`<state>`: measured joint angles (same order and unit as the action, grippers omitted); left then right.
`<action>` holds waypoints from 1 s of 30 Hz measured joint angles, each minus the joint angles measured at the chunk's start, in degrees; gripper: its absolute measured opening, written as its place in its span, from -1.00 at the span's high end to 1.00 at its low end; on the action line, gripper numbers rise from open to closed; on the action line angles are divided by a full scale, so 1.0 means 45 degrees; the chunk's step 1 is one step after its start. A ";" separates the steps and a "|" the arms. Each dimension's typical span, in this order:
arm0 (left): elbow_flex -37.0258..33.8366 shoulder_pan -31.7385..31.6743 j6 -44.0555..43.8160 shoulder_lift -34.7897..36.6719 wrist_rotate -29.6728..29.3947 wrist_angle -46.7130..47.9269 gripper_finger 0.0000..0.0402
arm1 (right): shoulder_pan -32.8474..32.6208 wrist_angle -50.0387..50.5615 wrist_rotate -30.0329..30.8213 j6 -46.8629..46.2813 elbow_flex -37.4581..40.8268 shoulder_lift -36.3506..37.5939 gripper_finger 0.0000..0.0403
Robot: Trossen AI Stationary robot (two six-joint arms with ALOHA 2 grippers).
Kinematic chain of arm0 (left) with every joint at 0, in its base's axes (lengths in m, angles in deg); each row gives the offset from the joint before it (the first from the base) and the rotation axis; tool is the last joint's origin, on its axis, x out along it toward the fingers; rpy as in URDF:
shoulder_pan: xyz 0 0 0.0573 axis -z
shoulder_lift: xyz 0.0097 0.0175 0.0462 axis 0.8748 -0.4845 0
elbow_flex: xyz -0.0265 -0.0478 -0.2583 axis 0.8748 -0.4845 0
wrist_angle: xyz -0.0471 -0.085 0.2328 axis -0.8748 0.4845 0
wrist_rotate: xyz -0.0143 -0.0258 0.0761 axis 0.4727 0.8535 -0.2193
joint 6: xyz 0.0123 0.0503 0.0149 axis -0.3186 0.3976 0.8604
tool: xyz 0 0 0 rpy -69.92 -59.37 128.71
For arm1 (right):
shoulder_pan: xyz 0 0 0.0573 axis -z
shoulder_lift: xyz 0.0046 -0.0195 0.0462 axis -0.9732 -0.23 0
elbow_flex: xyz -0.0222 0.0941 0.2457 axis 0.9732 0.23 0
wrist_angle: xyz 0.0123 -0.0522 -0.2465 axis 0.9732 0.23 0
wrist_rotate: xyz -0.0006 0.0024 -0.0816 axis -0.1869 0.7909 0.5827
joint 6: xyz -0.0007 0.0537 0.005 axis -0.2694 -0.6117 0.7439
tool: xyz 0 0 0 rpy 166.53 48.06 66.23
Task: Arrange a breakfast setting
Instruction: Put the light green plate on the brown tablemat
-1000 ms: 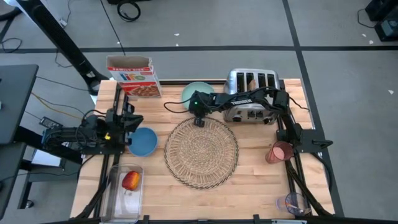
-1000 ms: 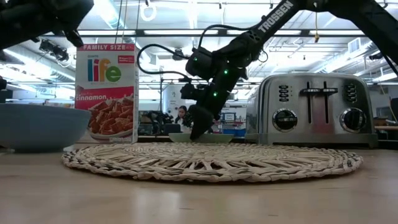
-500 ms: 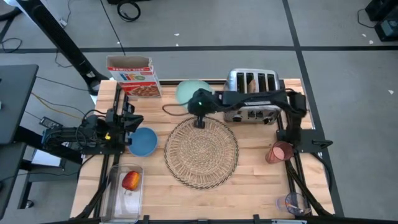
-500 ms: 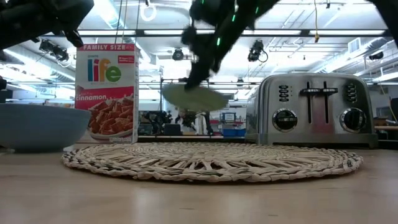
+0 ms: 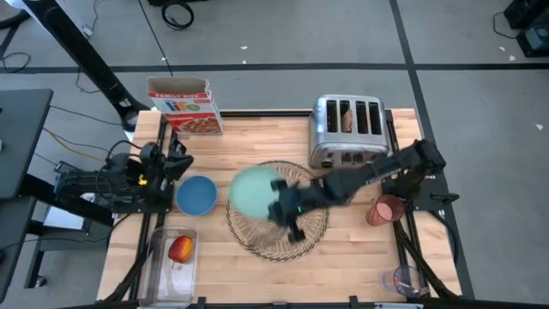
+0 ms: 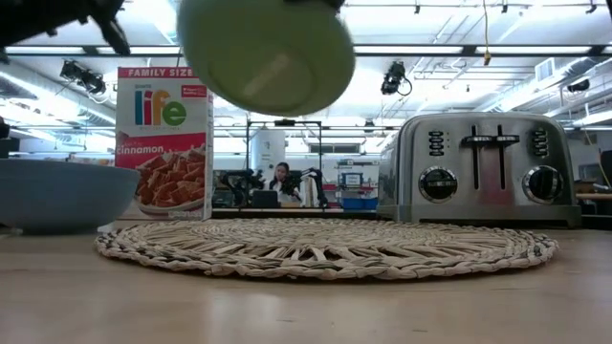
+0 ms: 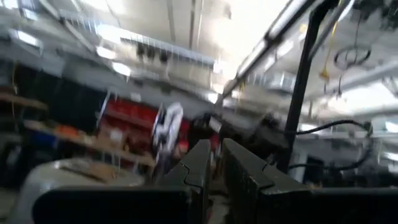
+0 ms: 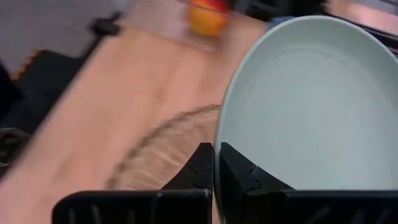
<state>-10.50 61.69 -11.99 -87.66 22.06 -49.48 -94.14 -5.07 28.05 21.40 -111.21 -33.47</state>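
Note:
The mint-green plate (image 5: 254,192) hangs tilted in the air over the round woven placemat (image 5: 296,225), with my right gripper (image 5: 277,205) shut on it. In the low view its underside (image 6: 266,53) shows high above the mat (image 6: 325,250). The blue bowl (image 5: 196,195) rests on the table left of the mat. The red apple (image 5: 179,249) lies in a clear bin. The pink cup (image 5: 386,209) stands at the right. Toast (image 5: 347,116) sticks up from a toaster slot. My left gripper (image 5: 177,163) is slightly open, raised at the left edge, holding nothing. My right gripper pinches the plate's rim (image 8: 217,140) between its two fingers, one finger on the upper face and one underneath. The fingers come from the table's right, slanting down. The plate is lifted clear of the placemat and tilted, most of it reaching out beyond the fingertips.
The chrome toaster (image 5: 347,130) stands at the far right and a cereal box (image 5: 184,106) at the far left. The clear bin (image 5: 174,262) sits at the near left corner. A small clear container (image 5: 401,280) is at the near right.
My right gripper has lifted the plate off the table behind the placemat, next to the toaster. It has carried the plate up and toward the near edge, and the plate now hangs over the mat. My left gripper has risen a little and rolled.

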 joint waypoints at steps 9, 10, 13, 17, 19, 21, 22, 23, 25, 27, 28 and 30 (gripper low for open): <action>0.4159 0.2005 -0.1231 -0.4043 0.0127 0.3493 0.75 | -0.1741 -0.0253 0.0654 0.0976 0.0000 -0.0686 0.94; 0.4710 0.2281 -0.1249 -0.4438 0.0136 0.3956 0.75 | -0.1796 -0.0167 0.0622 0.1284 0.0005 -0.0785 0.94; 0.6310 0.2972 -0.1279 -0.5286 0.0155 0.5333 0.75 | -0.1806 -0.0467 0.0011 0.2350 0.0000 -0.1107 0.94; 0.7984 0.3487 -0.1748 -0.6147 0.0136 0.7026 0.75 | -0.1787 -0.0554 -0.0467 0.3929 0.0000 -0.1857 0.94; 0.8532 0.3579 -0.2127 -0.6447 0.0134 0.7620 0.75 | -0.1758 -0.0515 -0.0572 0.4375 0.0005 -0.2243 0.94; 0.8775 0.3629 -0.2582 -0.6606 0.0131 0.8028 0.75 | -0.1728 -0.0532 -0.0725 0.4849 0.0005 -0.2629 0.94; 0.8826 0.3634 -0.2772 -0.6695 0.0130 0.8029 0.75 | -0.1700 -0.0496 -0.0826 0.5024 0.0005 -0.2829 0.94; 0.8866 0.3638 -0.3016 -0.6738 0.0126 0.7987 0.75 | -0.1679 -0.0440 -0.0866 0.5160 0.0005 -0.3043 0.94; 0.8865 0.3634 -0.3242 -0.6843 0.0126 0.8026 0.75 | -0.1657 -0.0399 -0.0854 0.5249 0.0010 -0.3440 0.94; 0.8861 0.3635 -0.3666 -0.6897 0.0126 0.8052 0.75 | -0.1577 -0.0408 -0.0724 0.4879 0.0010 -0.3739 0.94; 0.8861 0.3633 -0.3889 -0.6928 0.0129 0.8101 0.75 | -0.1520 -0.0413 -0.0678 0.4707 0.0010 -0.3834 0.94; 0.8861 0.3633 -0.4374 -0.7033 0.0124 0.8076 0.75 | -0.1415 -0.0485 -0.0579 0.4616 0.0010 -0.4001 0.94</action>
<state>29.38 78.03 -31.67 -119.31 22.62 -13.14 -100.50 -7.25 25.45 42.17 -111.17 -51.47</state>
